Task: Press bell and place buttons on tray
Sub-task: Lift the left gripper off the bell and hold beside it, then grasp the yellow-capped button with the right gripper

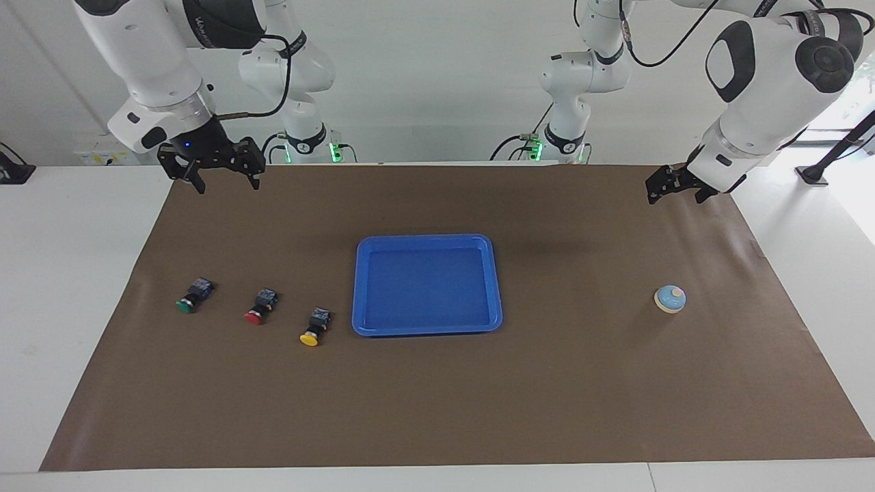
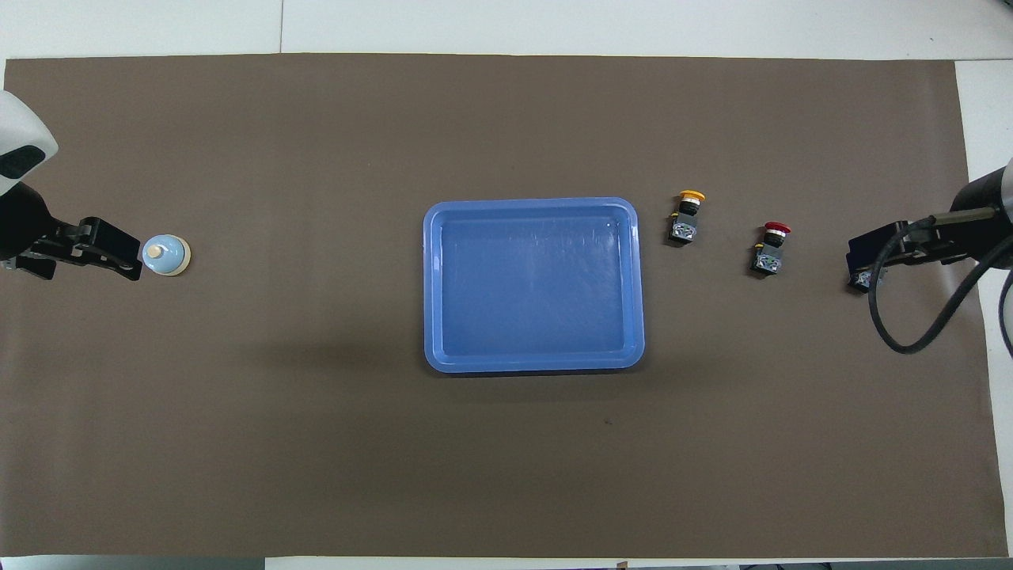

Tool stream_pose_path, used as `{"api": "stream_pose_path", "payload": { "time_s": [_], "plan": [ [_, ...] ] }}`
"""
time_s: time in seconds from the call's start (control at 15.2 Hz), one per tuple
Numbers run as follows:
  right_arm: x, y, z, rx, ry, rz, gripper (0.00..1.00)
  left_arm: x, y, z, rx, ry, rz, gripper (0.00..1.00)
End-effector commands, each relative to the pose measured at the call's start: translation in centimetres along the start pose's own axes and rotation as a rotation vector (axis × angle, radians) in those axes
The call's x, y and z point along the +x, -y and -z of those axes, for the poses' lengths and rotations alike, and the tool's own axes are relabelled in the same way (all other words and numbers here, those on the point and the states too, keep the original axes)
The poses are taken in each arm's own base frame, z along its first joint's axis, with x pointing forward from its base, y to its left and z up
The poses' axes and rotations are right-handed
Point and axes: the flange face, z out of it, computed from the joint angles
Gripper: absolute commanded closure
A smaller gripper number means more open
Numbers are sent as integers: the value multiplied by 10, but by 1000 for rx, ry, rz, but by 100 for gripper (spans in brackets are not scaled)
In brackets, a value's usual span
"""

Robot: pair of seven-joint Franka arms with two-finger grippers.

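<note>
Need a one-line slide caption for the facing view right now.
Both claws, left and right, open and raised; three buttons and bell flank the empty blue tray.

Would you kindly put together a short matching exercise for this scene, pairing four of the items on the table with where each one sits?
Things:
1. bell
2. tray
3. green button
4. yellow button

Places:
A. on the brown mat, last in the row of buttons, toward the right arm's end of the table
B. middle of the mat, with nothing in it
C. alone toward the left arm's end of the table
D. beside the tray, the closest button to it

Pairs: 1-C, 2-B, 3-A, 4-D
</note>
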Motion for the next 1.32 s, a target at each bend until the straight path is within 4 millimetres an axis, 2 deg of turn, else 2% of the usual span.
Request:
{"api": "stream_pose_path", "payload": {
  "time_s": [0.0,0.2,0.4,0.46,0.53,0.66,0.73,0.92,1.06,1.25],
  "plan": [
    [-5,25,-35,9,-26,-43,0,-17,0,-1,25,13,-3,0],
    [30,48,-92,10,-9,-79,0,-22,2,-5,17,2,9,0],
    [62,58,-164,11,-54,-77,0,-14,0,0,-18,-63,15,0],
    [64,58,-184,5,-75,-86,0,-11,2,5,-16,-103,17,0],
    [65,67,-202,3,-85,-85,0,-10,0,9,-15,-129,16,0],
    [80,72,-236,12,-80,-104,0,-17,2,17,-14,-146,15,0],
    [88,74,-249,20,-97,-109,0,-19,1,18,-13,-146,12,0],
    [108,79,-266,34,-125,-108,0,-19,2,16,-13,-148,9,0],
    [115,90,-277,42,-135,-96,0,-19,-3,17,-12,-146,-1,0],
    [121,90,-297,50,-152,-99,0,-20,-3,17,-12,-139,2,0]
  ]
}}
